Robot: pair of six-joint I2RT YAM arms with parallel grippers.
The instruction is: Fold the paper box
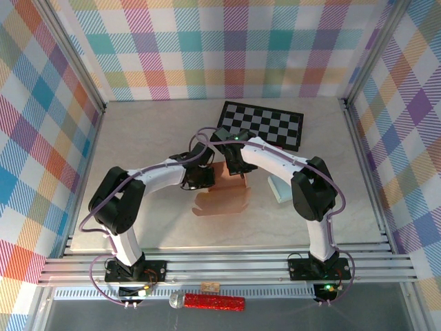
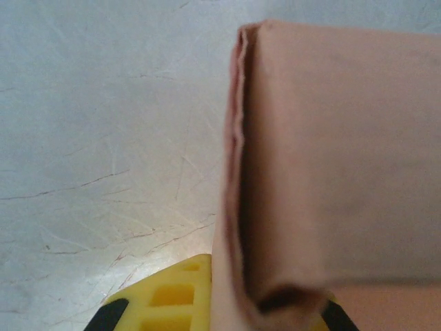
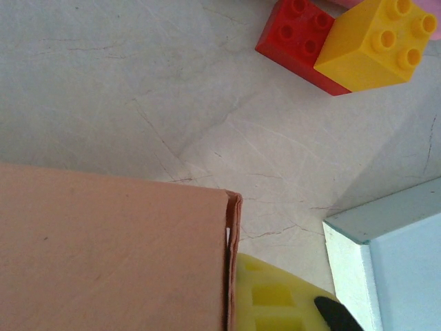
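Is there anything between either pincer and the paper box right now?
Nothing visible does. The left pincer and the right pincer are each shut on a cardboard wall of the paper box. The toy bricks and the pale blue block lie off to the side, apart from both.

The paper box lies mid-table, with a checkerboard behind it and a block near its right.
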